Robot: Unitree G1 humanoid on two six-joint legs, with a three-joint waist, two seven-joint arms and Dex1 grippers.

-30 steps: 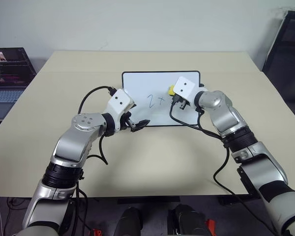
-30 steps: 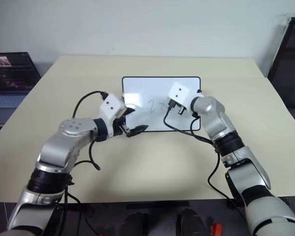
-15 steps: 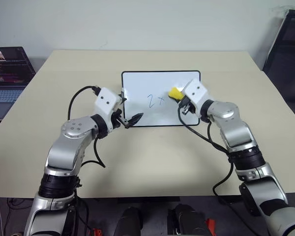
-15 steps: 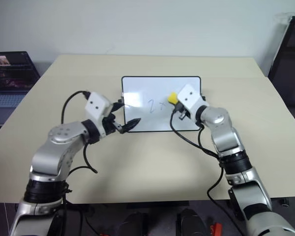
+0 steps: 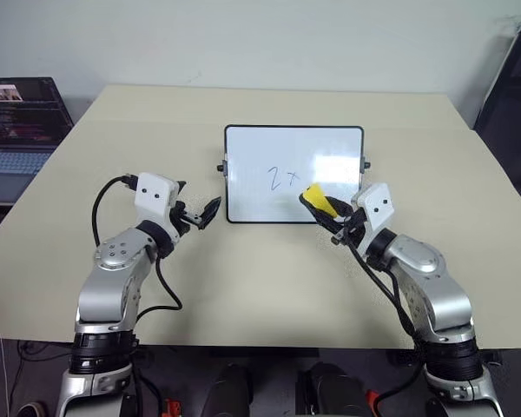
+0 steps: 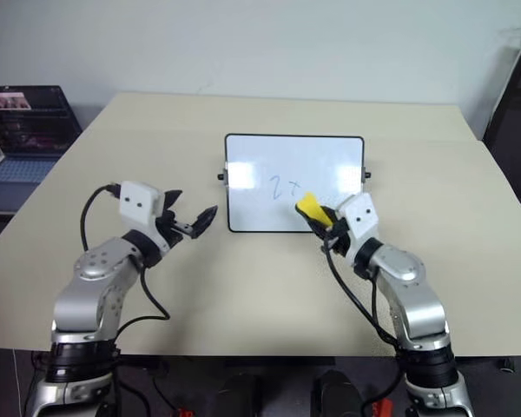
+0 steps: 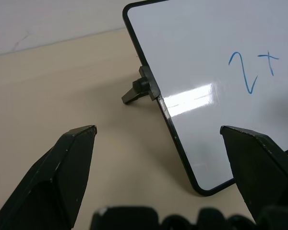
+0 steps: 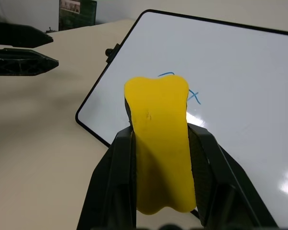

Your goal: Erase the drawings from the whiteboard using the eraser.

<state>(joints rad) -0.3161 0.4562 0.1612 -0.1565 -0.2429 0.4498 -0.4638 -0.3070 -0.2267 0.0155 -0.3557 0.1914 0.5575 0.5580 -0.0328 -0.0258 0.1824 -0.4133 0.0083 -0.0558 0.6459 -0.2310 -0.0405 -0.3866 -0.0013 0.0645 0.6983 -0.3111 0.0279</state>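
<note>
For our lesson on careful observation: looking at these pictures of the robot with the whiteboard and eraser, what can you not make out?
- The eraser's dark underside: in the right wrist view it faces away, and the right gripper's fingers cover its sides.
- Any marks right of the drawings: in the eye views the eraser overlaps that part of the whiteboard.
- The laptop screen's content: too small, cut by the picture's edge.
- The left gripper holds nothing.

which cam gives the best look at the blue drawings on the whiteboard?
Left wrist view: the drawings sit close and unblocked on the whiteboard, strokes crisp. In the right wrist view the eraser held in the right gripper hides part of them. Both eye views show them small, just beside the eraser.
</note>
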